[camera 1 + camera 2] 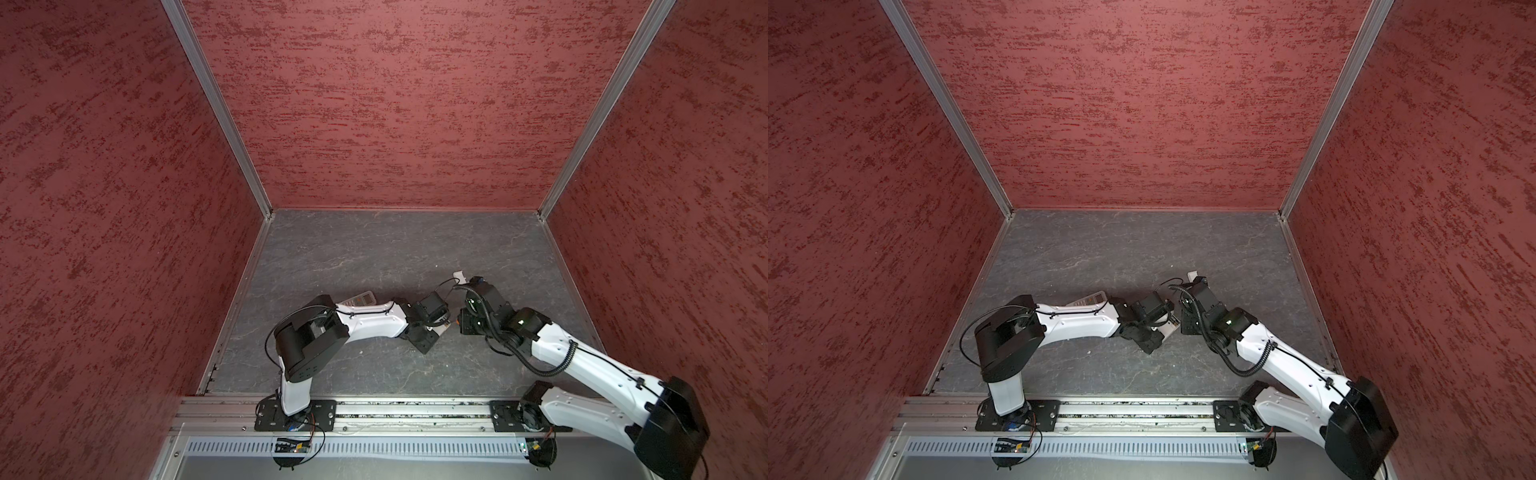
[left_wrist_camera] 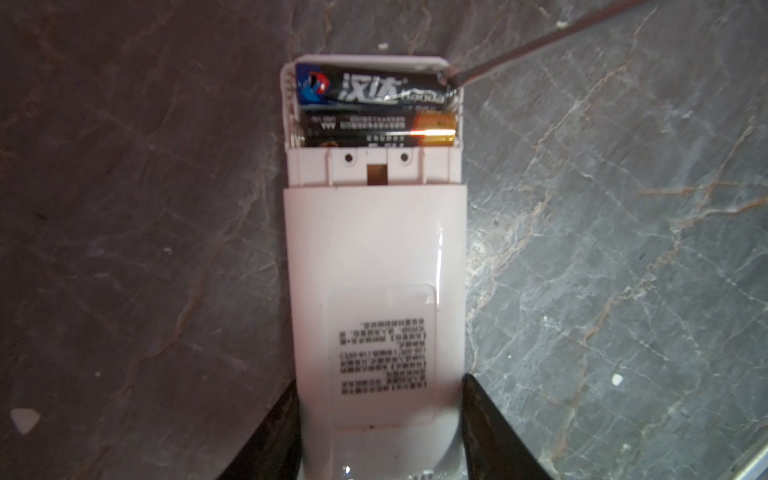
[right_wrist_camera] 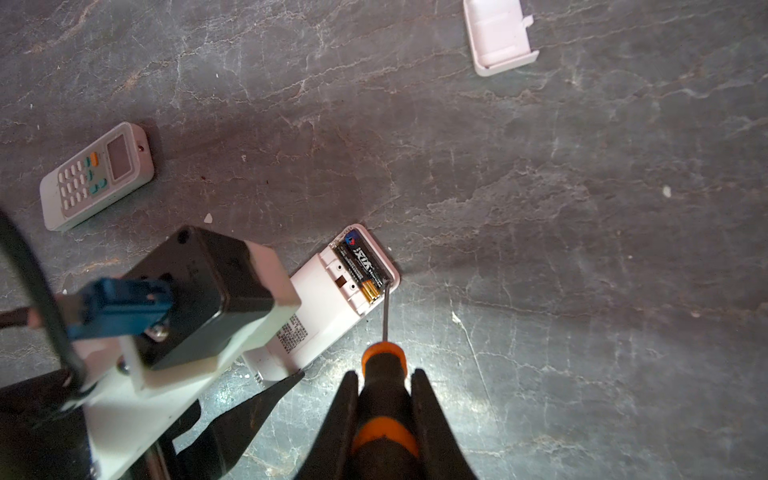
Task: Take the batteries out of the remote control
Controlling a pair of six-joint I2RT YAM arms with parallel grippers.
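Centrally, two thin dark cylindrical batteries [image 2: 370, 88] are shown lying side by side in the open compartment at one end of the white plastic remote control [image 2: 374, 249], which rests face down on the grey marbled tabletop [image 2: 623, 249]. Neither cell has yet been lifted out. The thin steel shaft of the orange-and-black screwdriver [image 3: 384, 399] is set with its tip at the end of the outer battery, close against the compartment's corner wall. The handle is clamped between the narrowly closed jaws of the right gripper [image 3: 384, 376]. The opposite end of the remote is pinched across its width by the left gripper [image 2: 380, 386], whose jaws are partly closed on the casing. Farther out, the detached white battery cover [image 3: 498, 37] lies well apart on the table. A second white remote [image 3: 97, 176], with keypad and display, lies face up away from the work.

Several failures are judged possible from here. If the tip is levered too steeply, it may slip off the rounded battery end and gouge the plastic wall. If the cell is freed abruptly, it may be flung out and sent rolling across the table. If the casing is held too lightly, the remote may be pivoted or tipped by the prying force. The handle may also be twisted within the jaws.
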